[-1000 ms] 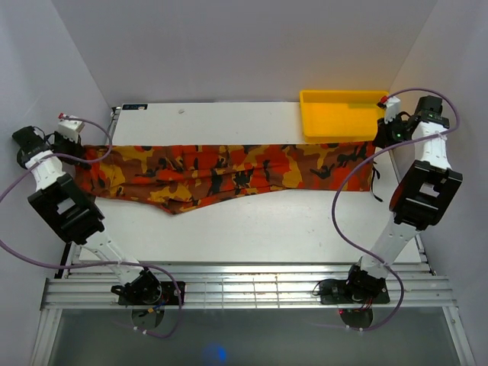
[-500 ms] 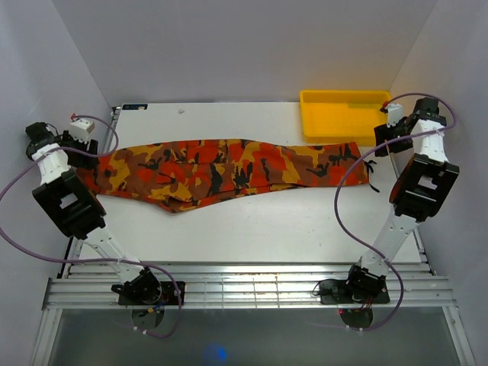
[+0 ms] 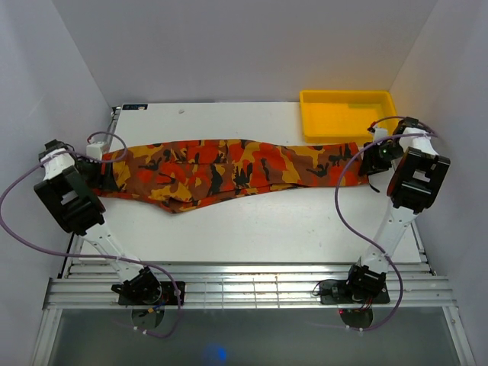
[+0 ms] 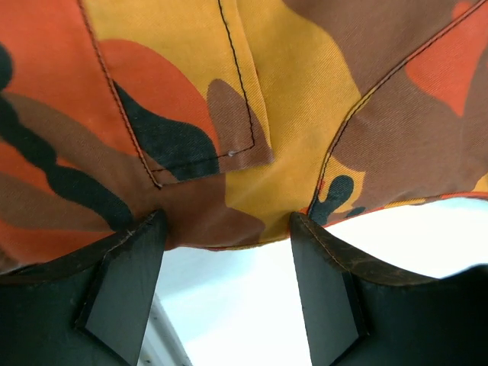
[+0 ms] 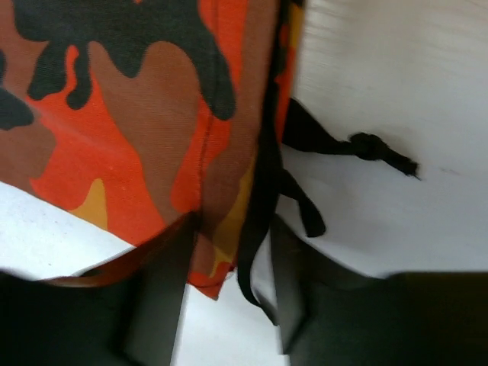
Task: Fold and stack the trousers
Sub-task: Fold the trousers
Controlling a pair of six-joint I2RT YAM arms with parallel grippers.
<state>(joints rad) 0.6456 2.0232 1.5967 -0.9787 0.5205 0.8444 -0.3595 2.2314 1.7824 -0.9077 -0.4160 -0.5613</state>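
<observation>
1. The trousers (image 3: 229,171) lie flat on the table (image 3: 252,229), pulled out into one long strip from left to right. The right end sits just in front of the yellow tray (image 3: 335,138).
2. My left gripper (image 4: 226,223) is at the left end with its claw spread. The cloth edge lies across the fingertips and bare table shows in the gap, so it isn't pinching anything.
3. My right gripper (image 5: 232,229) is at the other end. A corner of cloth and a black tie cord (image 5: 335,145) sit between the fingers, but the view is blurry and I honestly can't tell if it's clamped.
4. My read is that the strip is laid out and pulling it straighter comes next, before the end-to-end fold. I'd want to bite well past the hem so I catch every layer, not just the top one.
5. I'd carry that end low across so the cloth rolls over instead of dragging the whole strip.
6. Things to watch: the loose cord snagging, and the bulge along the near edge, which could throw the edges off.
</observation>
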